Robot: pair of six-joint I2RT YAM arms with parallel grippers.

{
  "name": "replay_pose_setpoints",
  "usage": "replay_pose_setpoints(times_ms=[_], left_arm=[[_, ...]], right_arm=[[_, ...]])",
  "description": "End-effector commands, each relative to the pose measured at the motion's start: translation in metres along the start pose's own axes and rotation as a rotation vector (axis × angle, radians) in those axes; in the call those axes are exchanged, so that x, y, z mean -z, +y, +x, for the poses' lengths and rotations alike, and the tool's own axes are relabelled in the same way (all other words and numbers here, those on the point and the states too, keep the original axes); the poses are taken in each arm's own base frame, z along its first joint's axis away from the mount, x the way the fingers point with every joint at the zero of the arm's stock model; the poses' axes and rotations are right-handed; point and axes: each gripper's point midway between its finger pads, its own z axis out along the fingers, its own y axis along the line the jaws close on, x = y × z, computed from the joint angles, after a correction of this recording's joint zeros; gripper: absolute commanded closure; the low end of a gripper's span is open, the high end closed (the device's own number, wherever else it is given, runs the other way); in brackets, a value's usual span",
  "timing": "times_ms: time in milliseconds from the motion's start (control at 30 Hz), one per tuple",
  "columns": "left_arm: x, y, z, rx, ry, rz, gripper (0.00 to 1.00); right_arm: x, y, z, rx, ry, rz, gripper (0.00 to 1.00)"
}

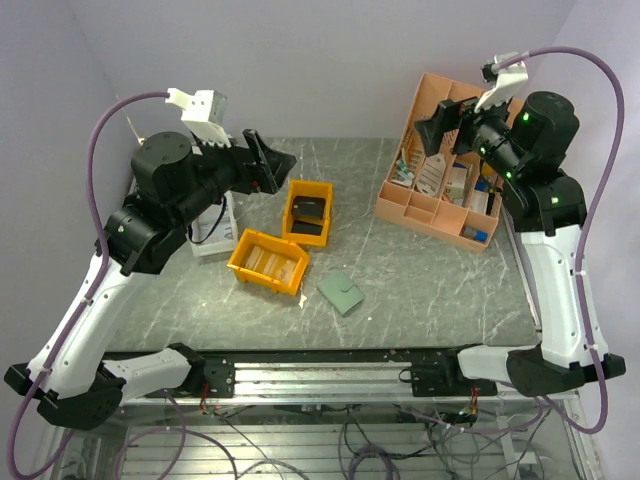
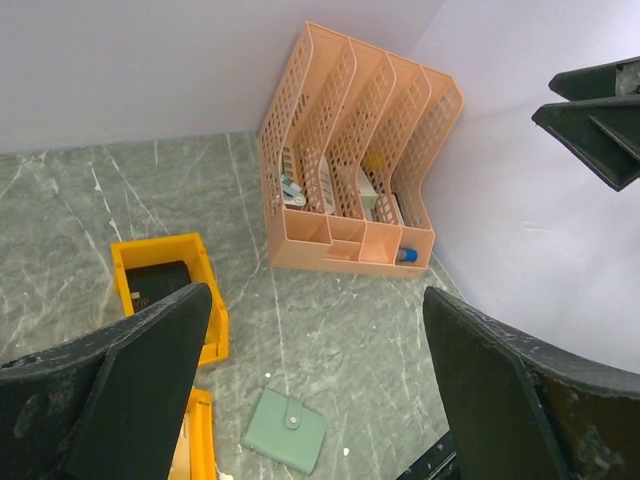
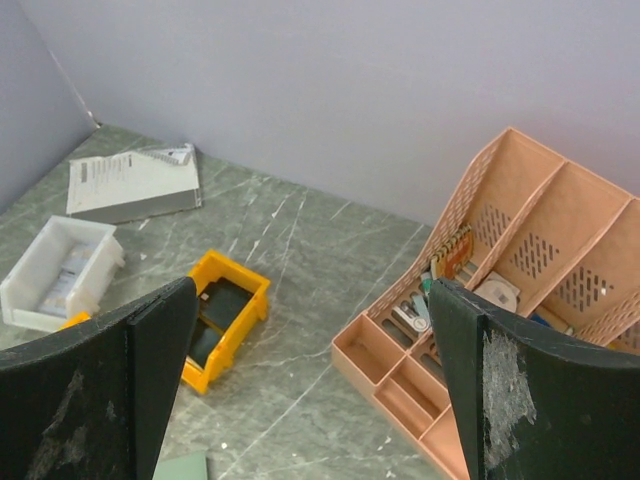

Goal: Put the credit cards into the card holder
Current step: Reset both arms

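Top view: the card holder [image 1: 341, 292] lies closed at lower centre, well apart from both arms; the left gripper [image 1: 272, 160] and the right gripper [image 1: 440, 120] hang high, fingers apart. The yellow bin [image 1: 262, 278] just beside it holds pale flat pieces [image 1: 268, 258] (perhaps the cards). I judge the holder must be opened first: pin one side, lift the flap slowly. Left wrist view: the other bin [image 2: 155, 245] holds a black block [image 2: 158, 282]. Right wrist view: the peach organiser [image 3: 500, 170] holds small stationery.
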Motion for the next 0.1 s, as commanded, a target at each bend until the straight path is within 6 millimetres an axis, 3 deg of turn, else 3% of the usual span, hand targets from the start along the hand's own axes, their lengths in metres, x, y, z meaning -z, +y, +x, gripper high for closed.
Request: replay_pose_setpoints(times_ms=[0,67], left_arm=[[0.0056,-0.0057,-0.0015,0.006,0.004,0.032,0.02],[0.0037,-0.0042,0.0017,0.001,0.013,0.029,0.02]], right_arm=[[0.0121,-0.0040,-0.0106,0.026,-0.032,0.025,0.00],[0.0107,-0.0042,-0.0062,0.025,-0.024,0.025,0.00]])
